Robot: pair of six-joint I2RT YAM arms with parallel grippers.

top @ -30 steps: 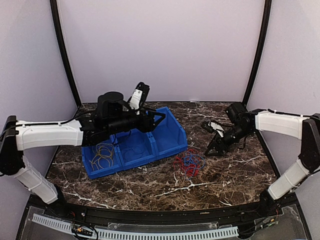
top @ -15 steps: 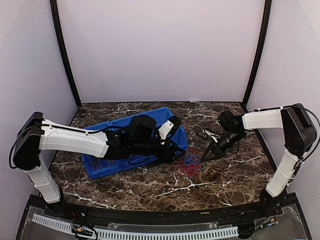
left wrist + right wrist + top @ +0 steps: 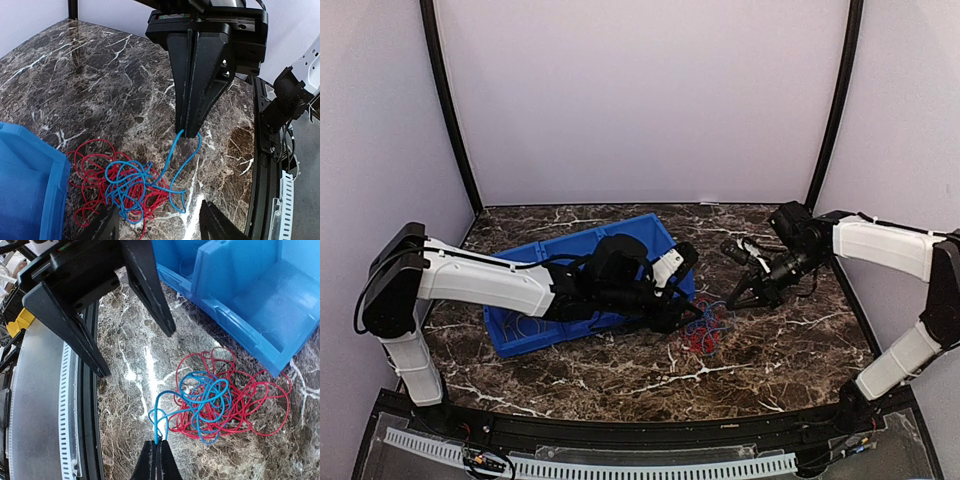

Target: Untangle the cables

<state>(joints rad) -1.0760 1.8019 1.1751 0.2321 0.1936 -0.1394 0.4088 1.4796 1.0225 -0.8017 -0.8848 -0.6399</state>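
My left arm [image 3: 480,285] stretches low from its base toward the right, and my left gripper [image 3: 692,316] points down at the far end with its jaws about half open. My right arm [image 3: 880,245] comes in from the right side, wrist bent downward. My right gripper [image 3: 733,300] tilts down toward the left one, fingers pressed flat together, pinching a blue cable [image 3: 205,390]. The two grippers are near each other but not touching.

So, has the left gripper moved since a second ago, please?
Yes: the left gripper swung right, from above the blue bin to the cables.
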